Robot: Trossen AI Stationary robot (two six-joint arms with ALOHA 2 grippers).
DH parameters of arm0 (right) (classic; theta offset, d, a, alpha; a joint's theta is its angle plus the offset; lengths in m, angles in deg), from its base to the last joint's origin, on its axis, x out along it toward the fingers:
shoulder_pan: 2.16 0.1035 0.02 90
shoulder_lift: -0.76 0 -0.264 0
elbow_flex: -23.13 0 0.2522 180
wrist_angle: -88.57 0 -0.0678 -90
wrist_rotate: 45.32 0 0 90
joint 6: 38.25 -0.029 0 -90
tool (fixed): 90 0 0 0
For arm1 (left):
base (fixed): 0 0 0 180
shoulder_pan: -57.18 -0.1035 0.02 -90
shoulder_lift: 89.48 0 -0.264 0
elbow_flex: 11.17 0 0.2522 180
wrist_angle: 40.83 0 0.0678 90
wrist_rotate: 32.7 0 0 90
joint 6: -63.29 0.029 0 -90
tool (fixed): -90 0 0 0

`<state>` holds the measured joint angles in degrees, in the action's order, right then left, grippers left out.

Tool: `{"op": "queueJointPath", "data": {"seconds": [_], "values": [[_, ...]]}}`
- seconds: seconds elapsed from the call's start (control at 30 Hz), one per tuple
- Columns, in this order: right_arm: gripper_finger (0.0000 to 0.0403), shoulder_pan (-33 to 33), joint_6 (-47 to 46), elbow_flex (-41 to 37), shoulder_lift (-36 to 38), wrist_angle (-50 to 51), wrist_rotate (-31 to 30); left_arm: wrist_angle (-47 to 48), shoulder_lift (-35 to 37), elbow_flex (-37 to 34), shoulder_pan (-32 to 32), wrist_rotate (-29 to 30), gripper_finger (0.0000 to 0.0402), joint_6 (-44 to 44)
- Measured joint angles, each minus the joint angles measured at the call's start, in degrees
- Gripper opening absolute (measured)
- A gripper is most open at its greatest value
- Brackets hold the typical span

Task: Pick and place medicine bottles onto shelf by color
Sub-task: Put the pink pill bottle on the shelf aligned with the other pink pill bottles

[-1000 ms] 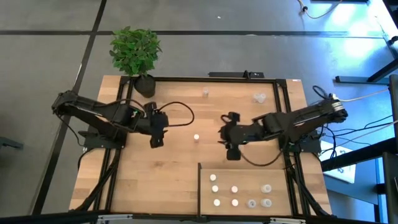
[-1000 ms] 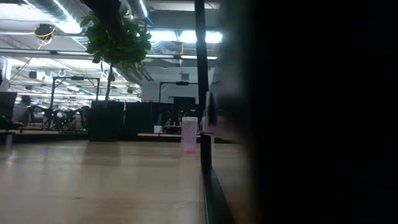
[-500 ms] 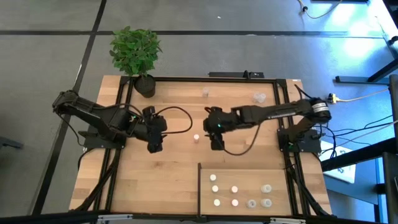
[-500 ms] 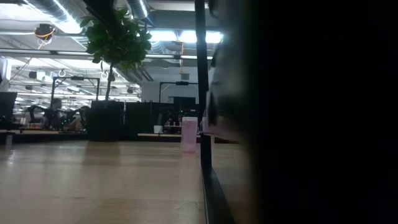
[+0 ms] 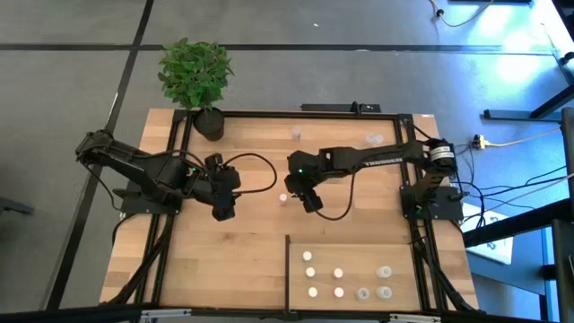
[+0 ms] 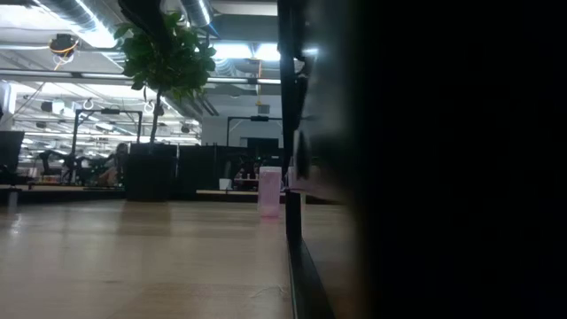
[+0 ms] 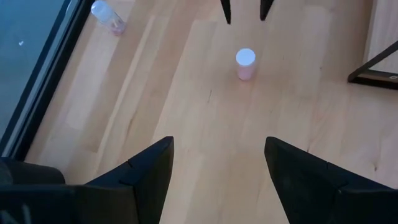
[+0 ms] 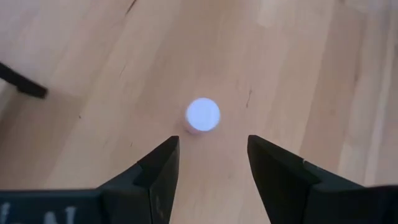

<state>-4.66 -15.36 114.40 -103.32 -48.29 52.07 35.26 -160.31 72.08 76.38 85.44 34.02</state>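
Mid-table, the right hand (image 8: 208, 165), fingers apart, hovers near a white-capped pink bottle (image 8: 203, 116), its body mostly hidden.

A planked tabletop (image 5: 224, 260) of pale, smooth wood with a soft satin sheen fills the centre of the high view, framed by matt black metal rails (image 5: 305, 114). At lower right lies the shelf (image 5: 354, 256), plainer seamless wood with a thin black edge. A pink translucent plastic bottle (image 7: 245, 64) wears a smooth white cap, beyond matt black gripper fingers (image 8: 158, 171).
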Motion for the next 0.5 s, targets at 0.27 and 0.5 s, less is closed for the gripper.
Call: {"op": "queueJointPath", "data": {"seconds": [0.27, 0.5], "values": [[0.0193, -0.6, 4.2, 0.0, -2.6, -2.8, 1.3, 0.0, 0.0, 0.0, -0.1, 0.0, 0.0245, -2.2], [0.0193, -0.6, 2.8, 0.0, -2.8, -4.2, 1.3, 0.0, 0.0, 0.0, -0.1, 0.0, 0.0243, -3.7]]}}
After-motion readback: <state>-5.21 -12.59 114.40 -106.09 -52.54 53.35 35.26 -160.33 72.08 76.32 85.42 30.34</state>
